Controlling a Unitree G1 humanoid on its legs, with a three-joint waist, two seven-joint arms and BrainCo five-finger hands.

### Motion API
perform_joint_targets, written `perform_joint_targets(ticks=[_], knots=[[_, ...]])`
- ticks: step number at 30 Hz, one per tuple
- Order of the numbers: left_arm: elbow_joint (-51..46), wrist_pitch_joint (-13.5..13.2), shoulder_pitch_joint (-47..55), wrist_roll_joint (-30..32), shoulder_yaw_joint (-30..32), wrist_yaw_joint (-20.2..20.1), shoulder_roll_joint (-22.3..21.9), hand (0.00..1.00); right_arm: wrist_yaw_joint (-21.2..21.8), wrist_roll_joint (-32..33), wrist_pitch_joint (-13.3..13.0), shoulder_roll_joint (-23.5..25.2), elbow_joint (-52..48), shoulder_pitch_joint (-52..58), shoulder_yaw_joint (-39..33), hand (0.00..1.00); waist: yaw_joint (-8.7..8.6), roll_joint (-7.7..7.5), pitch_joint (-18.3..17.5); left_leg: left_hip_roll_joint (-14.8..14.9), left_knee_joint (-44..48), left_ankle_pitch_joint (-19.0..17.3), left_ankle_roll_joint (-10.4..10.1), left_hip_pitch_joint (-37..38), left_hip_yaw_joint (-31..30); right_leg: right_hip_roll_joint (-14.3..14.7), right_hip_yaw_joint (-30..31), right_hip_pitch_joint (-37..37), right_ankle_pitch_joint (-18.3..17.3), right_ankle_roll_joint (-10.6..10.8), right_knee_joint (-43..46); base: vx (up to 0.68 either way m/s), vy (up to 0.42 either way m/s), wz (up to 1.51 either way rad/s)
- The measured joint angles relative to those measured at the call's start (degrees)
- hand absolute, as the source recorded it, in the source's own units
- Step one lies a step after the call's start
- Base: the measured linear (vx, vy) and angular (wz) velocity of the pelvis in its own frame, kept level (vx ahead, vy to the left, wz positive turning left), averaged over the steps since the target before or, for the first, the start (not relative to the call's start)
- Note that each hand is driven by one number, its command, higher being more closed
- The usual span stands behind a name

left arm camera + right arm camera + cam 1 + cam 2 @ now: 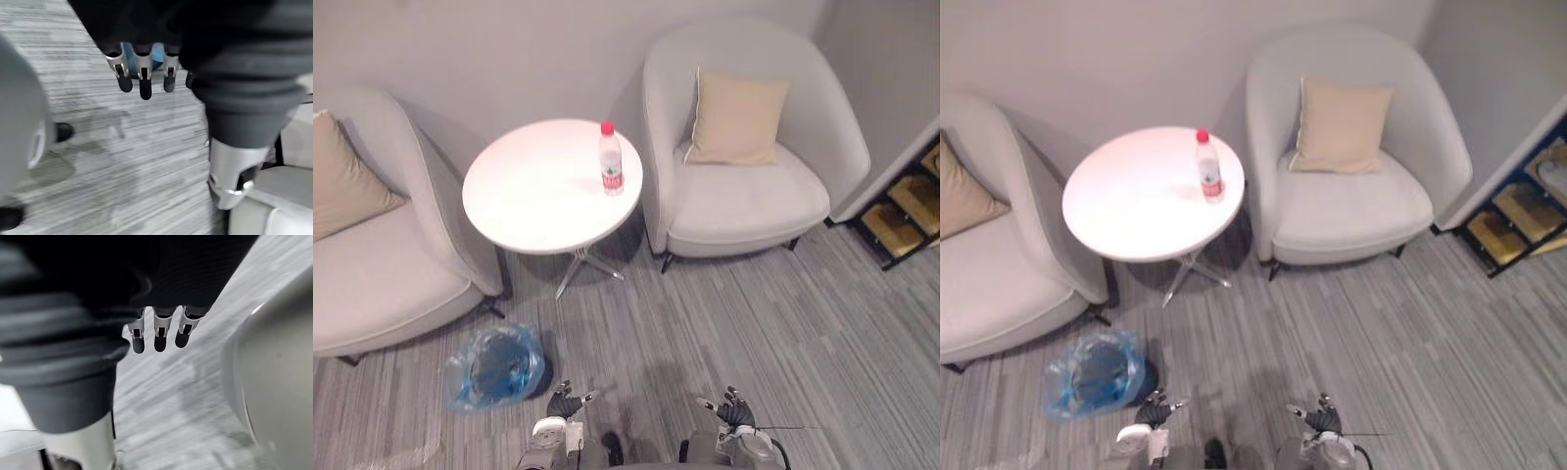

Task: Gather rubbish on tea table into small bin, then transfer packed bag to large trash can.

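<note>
1. A clear plastic bottle (pixel 611 160) with a red cap and a red-and-white label stands upright on the round white counter (pixel 533 191), near the edge that faces the right-hand armchair (pixel 744 201).
2. The bottle is see-through above and below its label. I cannot tell whether there is liquid in it.
3. The small bin (pixel 494 367) sits on the grey striped floor (pixel 724 313), in front of the counter and towards the left armchair (pixel 372 274). It is lined with a crinkled blue translucent bag that puffs out over the rim, and the inside looks dark.
4. The left hand (pixel 565 401) hangs low over the floor, just beside the bin, with nothing in it. Its fingers (pixel 144 81) are loosely spread and apart.
5. The right hand (pixel 734 409) hangs at the same height, well apart from the bin. Its fingers (pixel 159 333) are also relaxed and hold nothing.
6. Each armchair carries a beige cushion (pixel 736 117) propped against its back.
</note>
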Motion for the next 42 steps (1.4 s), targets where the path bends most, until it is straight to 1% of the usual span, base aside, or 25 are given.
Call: perform_joint_targets(ticks=[1, 3, 4, 5, 6, 7, 8, 9, 10, 11, 12, 13, 14, 15, 16, 17, 18, 19, 20, 22, 26, 34, 36, 40, 42], knots=[[0.24, -0.08, 0.18, 0.54, -0.04, -0.25, -0.02, 0.0, 0.16, -0.84, 0.22, -0.16, 0.51, 0.53, -2.19, 0.0, -1.24, 0.12, 0.07, 2.15, 0.0, -0.1, -0.18, 1.67, -2.69, 2.75, 1.58, -2.02, 1.31, 0.19, -10.61, 0.41, -0.249, 0.82], [0.7, -0.08, 0.52, 1.51, -0.09, -0.31, 0.19, 0.0, 0.14, -0.71, 0.25, 0.06, 0.75, 0.66, -3.15, 0.0, -1.88, -0.02, 0.04, 3.1, 0.01, -0.69, -1.17, 2.6, -4.57, 4.07, 4.26, -2.51, 5.82, 0.59, -19.38, 0.38, -0.27, 0.78], [1.34, -0.02, 0.79, 2.28, -0.14, -0.47, 0.51, 0.0, 0.14, -0.49, 0.25, 0.13, 1.06, 1.31, -3.99, 0.0, -2.58, -1.25, -0.33, 3.15, 0.06, -2.71, -4.43, 4.04, -6.17, 4.34, 6.8, -1.41, 17.54, 0.89, -28.62, 0.52, -0.345, 0.59], [2.68, 0.0, -0.04, 2.81, -0.09, -0.82, -0.65, 0.0, 0.09, -0.42, 0.23, -1.04, 1.59, 1.09, -5.23, 0.0, -1.93, 1.59, -0.42, 6.13, 0.06, -3.62, -5.44, 4.63, -7.98, 6.47, 4.9, 0.23, 16.75, -1.66, -27.96, 0.44, -0.279, 0.5], [2.66, -0.12, -0.04, 3.03, -0.03, -1.0, -0.98, 0.0, 0.12, -0.37, 0.21, -1.17, 1.88, 1.09, -5.64, 0.0, -1.77, 1.77, -0.53, 6.21, 0.27, -3.12, -5.25, 4.39, -8.35, 6.64, 4.89, 0.15, 16.14, -1.95, -27.49, 0.39, -0.253, 0.21], [2.75, -0.26, 0.09, 3.94, 0.29, -1.4, -1.79, 0.0, 0.25, 0.23, 0.22, -1.17, 2.17, 1.08, -7.21, 0.0, -1.76, 2.23, -0.66, 6.48, 0.36, -1.32, -5.5, 4.14, -9.36, 6.6, 3.73, 0.32, 14.5, -2.45, -26.71, 0.34, -0.26, 0.37], [3.28, -0.12, -0.3, 4.33, 0.69, -1.42, -2.47, 0.0, 0.25, 0.82, 0.2, -1.34, 2.23, 0.99, -7.28, 0.0, -2.3, 3.17, -0.75, 7.49, 1.22, 0.31, -7.42, 4.0, -9.71, 6.82, 1.9, 1.8, 13.38, -3.17, -27.14, 0.4, -0.299, 0.44], [3.44, -0.03, -0.41, 4.4, 0.69, -1.42, -2.6, 0.0, 0.12, 0.82, 0.21, -1.38, 2.23, 0.95, -7.19, 0.0, -2.49, 3.28, -0.63, 7.75, 2.07, 0.52, -7.76, 3.83, -9.89, 6.96, 1.38, 2.55, 13.1, -3.23, -27.5, 0.31, -0.223, 0.59], [3.1, -0.05, -0.41, 4.77, 1.0, -1.53, -2.95, 0.0, 0.08, 0.8, 0.34, -1.64, 2.48, 1.06, -6.62, 0.0, -2.45, 3.44, -0.47, 8.66, 6.33, 0.71, -8.18, 2.62, -10.0, 7.28, 0.11, 4.91, 12.28, -3.53, -28.64, 0.23, -0.154, 0.66], [1.93, -0.12, -0.35, 4.74, 2.21, -1.66, -3.21, 0.0, 0.06, 0.84, 0.68, -1.78, 2.58, 1.54, -5.34, 0.0, -2.14, 3.0, -0.15, 9.62, 16.19, 1.77, -10.21, -1.13, -9.94, 7.39, -1.09, 8.54, 11.35, -3.79, -30.31, 0.23, -0.133, 0.68], [0.92, -0.14, -0.2, 4.64, 2.58, -1.64, -3.21, 0.0, 0.06, 0.84, 0.71, -1.92, 2.59, 1.78, -3.92, 0.0, -1.64, 2.52, 0.1, 10.62, 22.78, 2.62, -11.83, -3.85, -9.07, 7.05, -1.9, 10.35, 10.81, -4.41, -31.51, 0.18, -0.099, 0.49], [0.5, -0.22, -0.01, 4.55, 2.59, -1.64, -3.21, 0.0, 0.06, 0.87, 0.73, -2.0, 2.56, 1.9, -3.34, 0.0, -1.4, 2.36, 0.15, 11.36, 25.67, 2.65, -11.68, -5.19, -8.2, 6.96, -2.48, 11.16, 10.54, -4.5, -31.87, 0.14, -0.031, 0.34], [-0.29, -0.21, 0.46, 4.11, 2.55, -1.68, -3.21, 0.0, 0.02, 1.02, 0.75, -1.98, 2.55, 1.95, -2.58, 0.0, -1.39, 2.74, -0.08, 13.25, 29.34, 1.01, -9.74, -7.46, -4.99, 6.94, -3.9, 13.26, 10.07, -4.53, -32.83, 0.15, -0.004, 0.46], [-0.38, -0.13, 0.69, 3.57, 2.52, -1.69, -3.21, 0.0, 0.05, 1.31, 0.78, -1.9, 2.56, 1.97, -2.29, 0.0, -1.75, 2.96, -0.22, 13.54, 28.01, -1.67, -8.92, -9.48, -1.25, 6.42, -5.15, 15.38, 9.92, -4.28, -33.88, 0.18, 0.008, 0.46], [-0.5, -0.16, 0.68, 3.53, 2.52, -1.66, -3.21, 0.0, 0.06, 1.32, 0.83, -1.87, 2.57, 2.02, -2.29, 0.0, -1.68, 2.96, -0.22, 13.2, 26.76, -2.23, -8.71, -10.04, -0.33, 6.18, -5.37, 15.81, 9.86, -4.1, -34.08, 0.15, 0.059, 0.42], [-1.09, -0.17, 0.8, 3.42, 2.49, -1.59, -3.2, 0.0, 0.07, 1.43, 0.97, -1.74, 2.55, 2.03, -2.3, 0.0, -1.49, 2.98, -0.23, 11.72, 20.34, -2.1, -8.43, -11.25, 1.3, 5.37, -6.0, 16.87, 9.68, -3.23, -34.49, 0.14, 0.106, 0.28], [-1.2, -0.17, 0.93, 3.3, 2.16, -1.58, -3.21, 0.0, 0.08, 1.72, 1.11, -1.76, 2.56, 2.11, -2.35, 0.0, -1.43, 3.4, -0.45, 10.02, 11.52, 1.06, -7.64, -11.84, 1.37, 5.25, -6.24, 17.55, 9.44, -2.09, -34.61, 0.17, 0.145, 0.21], [-1.16, -0.19, 0.9, 3.29, 2.07, -1.6, -2.82, 0.0, 0.05, 1.7, 1.16, -1.88, 2.87, 2.12, -2.4, 0.0, -1.18, 3.02, -0.66, 8.72, 9.62, 2.22, -8.7, -11.44, 0.77, 5.14, -5.39, 17.82, 9.33, -1.2, -34.6, 0.12, 0.107, 0.09], [-0.96, -0.22, 0.88, 3.29, 1.96, -1.58, -2.63, 0.0, 0.07, 1.76, 1.26, -1.9, 3.1, 2.26, -2.4, 0.0, -1.09, 2.95, -1.0, 7.93, 8.25, 2.72, -8.53, -10.7, 0.72, 5.16, -4.84, 18.22, 9.61, -0.67, -35.12, 0.13, 0.075, 0.05], [0.34, -0.21, 1.06, 3.25, 0.28, -1.57, -0.8, 0.0, 0.18, 1.72, 1.32, -1.11, 4.26, 2.33, -2.52, 0.0, -1.19, 1.02, -2.41, 5.28, 4.25, 4.05, -7.36, -9.13, 0.75, 4.06, -2.69, 18.32, 10.07, 0.2, -38.02, 0.15, 0.086, 0.15], [2.73, -0.09, 0.4, 3.73, 0.25, -1.68, 1.56, 0.0, 0.12, 0.64, 1.16, -0.2, 4.89, 2.48, -4.88, 0.0, -1.24, 0.36, -2.22, 3.4, 1.01, 4.16, -7.16, -5.15, 0.66, 3.2, -1.09, 22.01, 10.38, 0.65, -40.64, 0.12, 0.081, 0.06], [5.47, 0.05, 0.76, 4.88, -0.76, -1.88, 4.27, 0.0, 0.87, -0.52, 1.64, -1.47, 5.28, 2.33, -4.2, 0.0, -1.24, 0.16, -2.55, 3.1, -3.0, 5.19, -7.07, -3.94, -0.82, 3.96, -0.87, 23.18, 10.49, 0.55, -42.99, 0.07, -0.028, 0.03], [5.55, 0.05, 0.88, 5.03, -1.29, -1.89, 4.41, 0.0, 0.9, -0.73, 1.69, -2.93, 5.12, 2.32, -1.61, 0.0, -1.18, -0.01, -2.94, 3.13, -3.54, 5.19, -7.07, -3.93, -1.62, 4.23, -0.6, 23.42, 11.12, 0.17, -43.82, 0.05, -0.006, 0.02], [5.45, -0.05, 1.26, 6.08, -1.95, -2.55, 4.93, 0.0, 0.62, -1.78, 1.7, -6.85, -0.84, 2.48, 2.4, 0.0, -1.15, -0.38, -3.51, 3.04, -4.34, 5.2, -7.05, -3.91, -1.58, 4.3, 0.93, 23.01, 12.46, 0.17, -44.44, 0.03, 0.042, -0.06], [5.36, -0.14, 1.29, 6.5, -1.97, -2.83, 5.09, 0.0, -0.17, -3.92, 1.13, -11.05, -9.74, 2.13, 4.05, 0.0, -1.14, -0.47, -3.63, 2.65, -4.77, 5.49, -6.58, -4.18, -1.55, 4.12, 2.1, 22.62, 14.05, 0.31, -45.43, 0.0, 0.073, -0.07]])
